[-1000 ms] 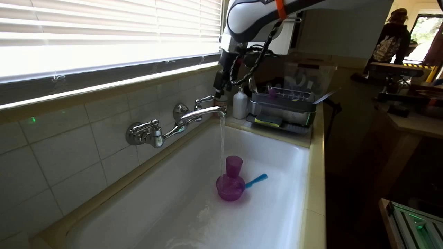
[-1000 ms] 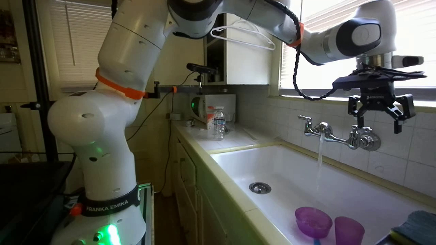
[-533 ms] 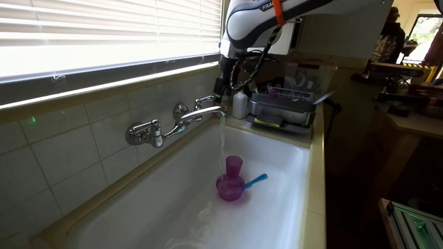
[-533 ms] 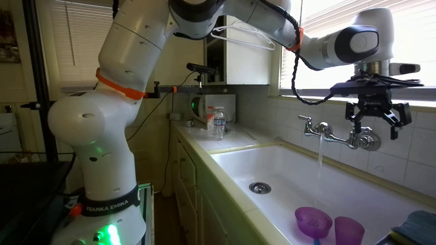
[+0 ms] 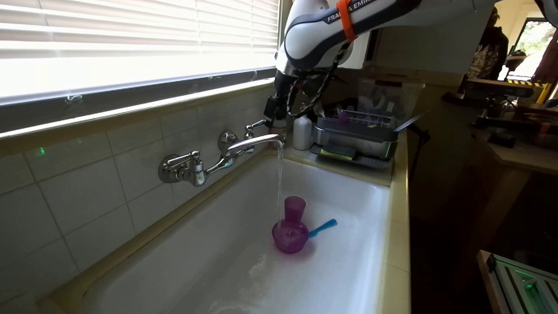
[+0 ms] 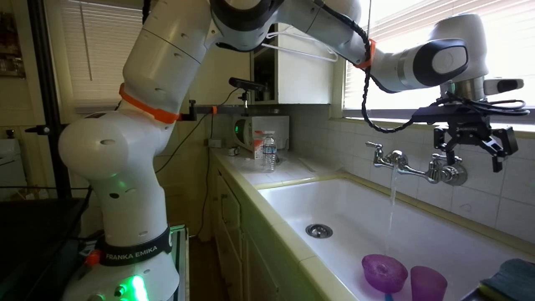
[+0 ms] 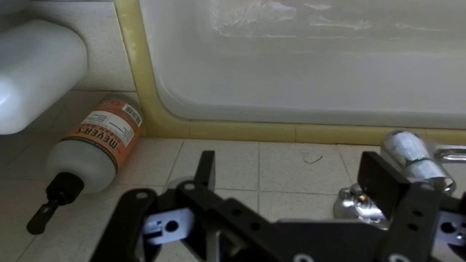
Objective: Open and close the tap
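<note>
In an exterior view, the tap is seen mounted on the wall above the sink. Water is let down from it into a bowl, beside which a cup and a blue handle can be made out.

In an exterior view, the gripper is pointed downward at the tap, its fingers spread well apart. One lever is partly covered by a finger; whether the two touch cannot be told.

In the wrist view, the same wide gap is shown, with nothing gripped. The tap's chrome is partly hidden by one finger; a labelled bottle and a white bottle are seen opposite.
</note>
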Controlling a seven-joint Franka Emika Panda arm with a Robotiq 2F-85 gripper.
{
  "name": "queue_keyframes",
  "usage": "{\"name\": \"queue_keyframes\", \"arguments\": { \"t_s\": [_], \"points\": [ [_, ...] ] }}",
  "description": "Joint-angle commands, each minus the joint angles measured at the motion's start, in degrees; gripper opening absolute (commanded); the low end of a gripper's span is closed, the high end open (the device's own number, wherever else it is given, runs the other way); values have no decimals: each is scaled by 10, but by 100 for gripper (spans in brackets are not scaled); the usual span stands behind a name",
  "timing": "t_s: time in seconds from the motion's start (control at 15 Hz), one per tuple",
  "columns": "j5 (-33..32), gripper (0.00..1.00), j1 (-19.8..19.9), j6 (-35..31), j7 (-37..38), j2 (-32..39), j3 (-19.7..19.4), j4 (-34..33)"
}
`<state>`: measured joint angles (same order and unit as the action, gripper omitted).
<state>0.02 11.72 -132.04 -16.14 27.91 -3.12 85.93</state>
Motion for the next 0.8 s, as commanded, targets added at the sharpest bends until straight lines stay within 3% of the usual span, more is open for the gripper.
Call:
{"name": "queue_keyframes", "arguments": {
  "t_s": [0.0,0.73],
  "points": [
    [17,100,4,-44,14,18,2,-7],
    [48,100,8,-63,18,33,9,-25]
  ]
}}
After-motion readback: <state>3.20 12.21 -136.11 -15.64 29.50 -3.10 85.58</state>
